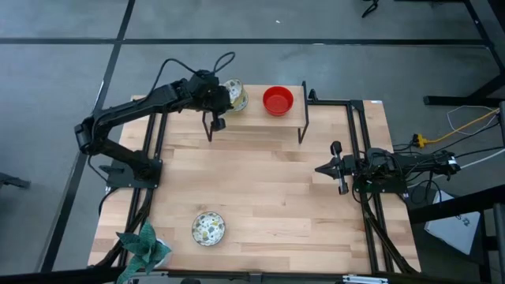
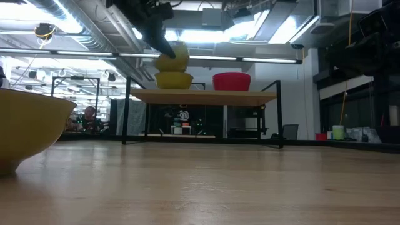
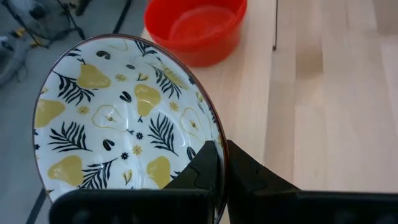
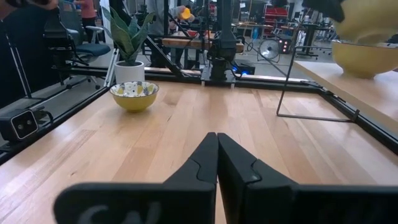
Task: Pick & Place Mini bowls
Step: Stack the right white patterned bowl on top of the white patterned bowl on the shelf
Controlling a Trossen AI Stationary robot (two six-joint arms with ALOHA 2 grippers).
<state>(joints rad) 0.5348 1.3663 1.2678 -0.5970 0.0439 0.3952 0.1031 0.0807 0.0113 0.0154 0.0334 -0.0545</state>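
A: Yellow-and-white, pear-patterned — the small round bowl is pinched by its rim in the left gripper, top centre of the overhead shot. In the low view it hangs tilted just above a second yellow-sided bowl sitting on the raised wooden shelf.

B: And the plain glossy red bowl?

A: On the same shelf, just right of that pair, upright and not touching them. A third patterned bowl sits well apart, lower left of centre on the light wooden table, near the teal-green leafy plant in the bottom-left corner.

B: The other arm?

A: The right gripper is parked at the right side of the table, fingers pressed together on nothing.
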